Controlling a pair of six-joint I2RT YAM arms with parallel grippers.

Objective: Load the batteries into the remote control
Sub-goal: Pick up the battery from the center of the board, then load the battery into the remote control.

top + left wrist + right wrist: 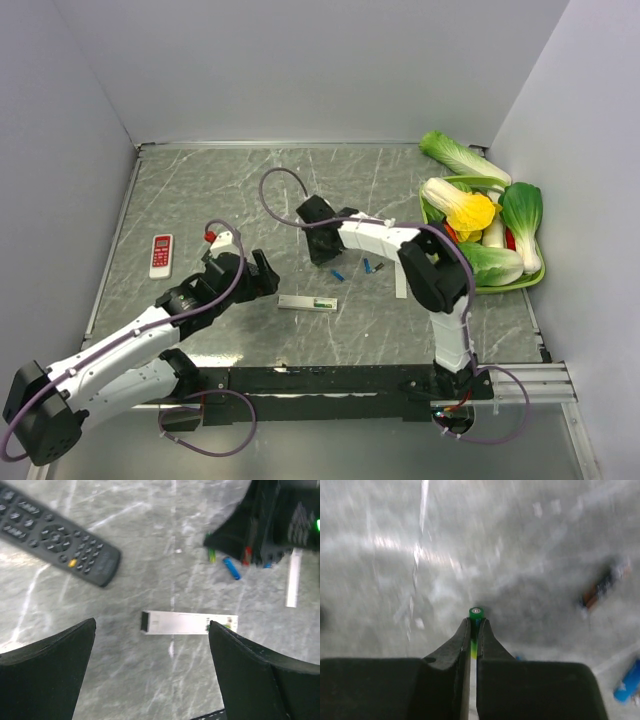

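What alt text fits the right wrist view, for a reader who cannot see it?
The right gripper is shut on a green battery, whose end sticks out past the jaws, over a grey marbled table. A dark battery and a blue battery lie to the right; the picture is blurred.

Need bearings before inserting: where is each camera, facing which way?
Top external: above, behind the bases, looking down on the table; left arm and right arm show.
Left wrist: looking down at the white remote between its open fingers.
Right wrist: looking down past fingers shut on a green battery.
Shared: blue battery, all three.
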